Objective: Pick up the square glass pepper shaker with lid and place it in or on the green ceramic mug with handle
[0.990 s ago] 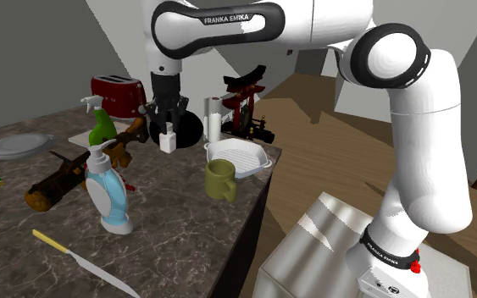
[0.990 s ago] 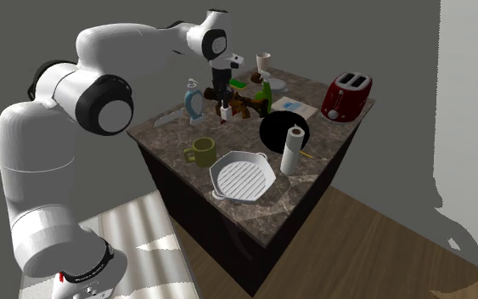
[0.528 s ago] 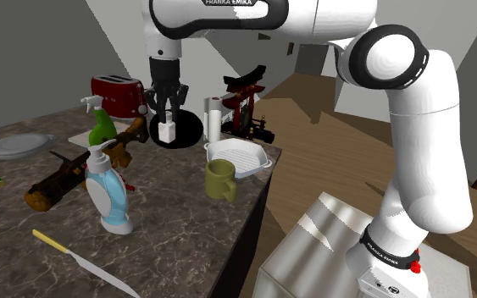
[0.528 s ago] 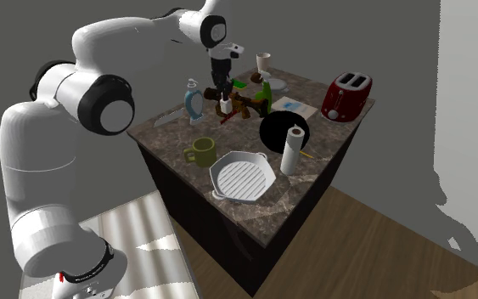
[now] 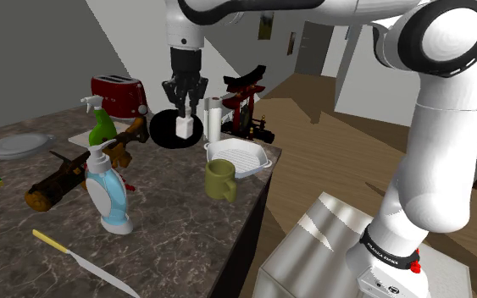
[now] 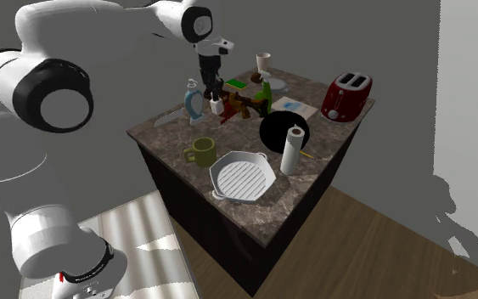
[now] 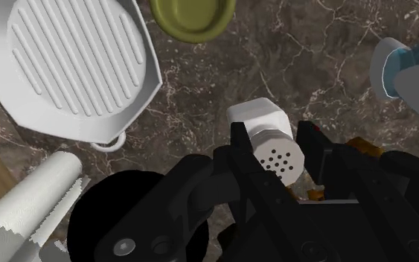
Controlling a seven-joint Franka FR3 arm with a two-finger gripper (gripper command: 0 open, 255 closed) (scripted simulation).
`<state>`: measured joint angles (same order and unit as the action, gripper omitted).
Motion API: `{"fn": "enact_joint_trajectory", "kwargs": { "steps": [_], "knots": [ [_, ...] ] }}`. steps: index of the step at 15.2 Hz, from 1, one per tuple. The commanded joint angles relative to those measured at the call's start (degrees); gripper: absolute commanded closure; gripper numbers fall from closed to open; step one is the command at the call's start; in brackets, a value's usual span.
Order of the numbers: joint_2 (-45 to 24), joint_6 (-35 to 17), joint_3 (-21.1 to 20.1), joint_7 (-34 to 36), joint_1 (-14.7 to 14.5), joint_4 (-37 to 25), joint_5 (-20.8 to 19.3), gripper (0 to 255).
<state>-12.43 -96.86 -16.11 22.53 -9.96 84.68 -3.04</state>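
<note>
Gripper (image 5: 185, 113) clasps white shaker (image 5: 185, 128) w/ holed lid above counter (image 5: 185, 229).

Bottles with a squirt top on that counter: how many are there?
2. A green spray bottle stands near the red toaster. A blue-and-white pump bottle stands nearer the shoulder camera, toward the knife. One more could hide behind the arm.

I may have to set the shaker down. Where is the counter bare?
Bare marble lies between the blue soap dispenser, the olive mug and the knife, toward the shoulder view's near edge. Crowded: around the branch, spray bottle, black pan, paper towel roll and grill pan, where the gripper holds the white shaker.
</note>
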Motion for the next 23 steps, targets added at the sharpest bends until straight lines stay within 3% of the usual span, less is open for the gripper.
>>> {"fn": "enact_joint_trajectory", "kwargs": {
  "steps": [1, 9, 23],
  "knots": [
    [5.43, -1.38, 0.03, -0.8, 0.93, 6.63, 1.47, 255],
    [24.57, -1.25, 1.71, -4.75, 2.32, 25.02, 6.47, 255],
    [24.27, -12.03, 1.39, -4.86, 2.08, 35.52, 6.61, 255]
  ]
}}
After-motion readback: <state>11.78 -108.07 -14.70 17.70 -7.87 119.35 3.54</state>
